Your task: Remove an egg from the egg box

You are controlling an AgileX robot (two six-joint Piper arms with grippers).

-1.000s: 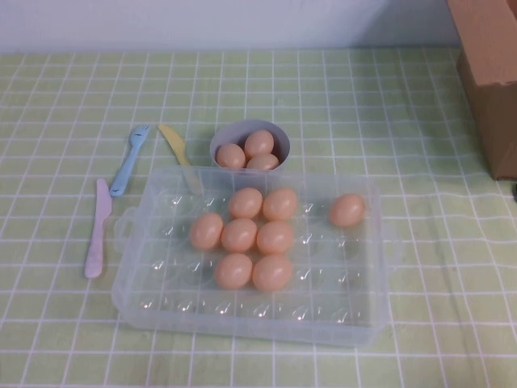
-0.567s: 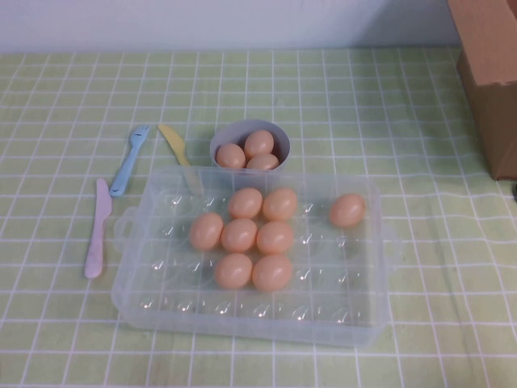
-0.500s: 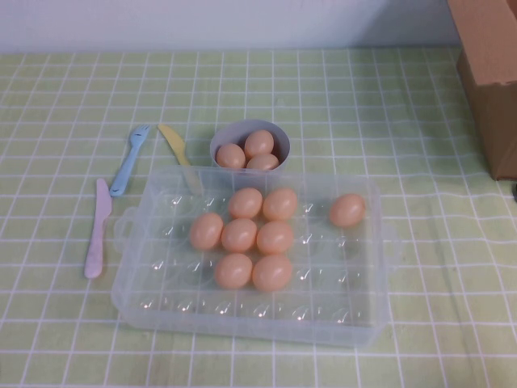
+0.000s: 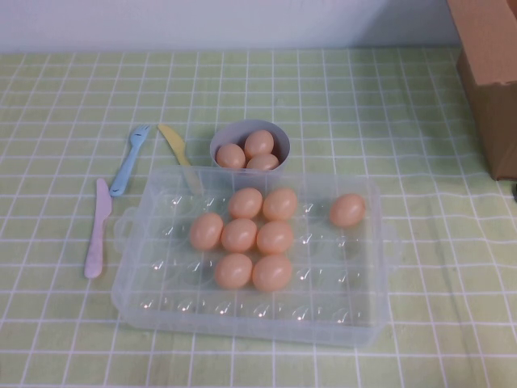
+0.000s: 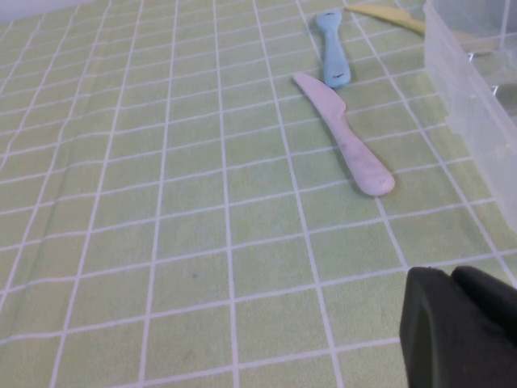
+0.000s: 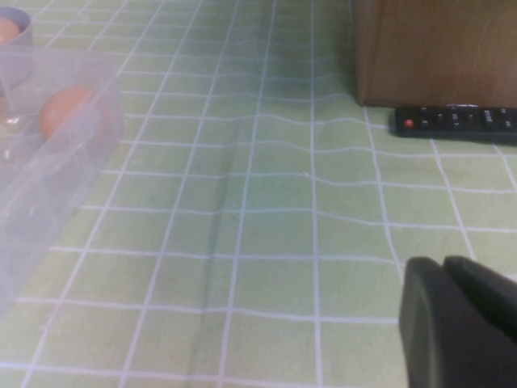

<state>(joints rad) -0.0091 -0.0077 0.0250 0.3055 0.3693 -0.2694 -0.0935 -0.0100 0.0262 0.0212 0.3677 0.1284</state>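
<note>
The clear plastic egg box point(image 4: 142, 284) lies in the middle of the table. It holds a cluster of several peach-orange eggs point(image 4: 240, 235) and one egg point(image 4: 346, 210) alone at its right. Neither gripper shows in the high view. My left gripper point(image 5: 451, 280) is shut and empty, low over the cloth to the left of the box, whose corner point(image 5: 477, 97) shows in the left wrist view. My right gripper point(image 6: 443, 267) is shut and empty, to the right of the box point(image 6: 48, 186), where the lone egg point(image 6: 66, 113) shows through the wall.
A pale grey bowl point(image 4: 275, 133) with three eggs stands just behind the box. A pink knife point(image 4: 97, 230), a blue fork point(image 4: 129, 160) and a yellow knife point(image 4: 174, 144) lie to the left. A cardboard box point(image 4: 489, 73) stands at the back right, a black remote point(image 6: 456, 121) beside it.
</note>
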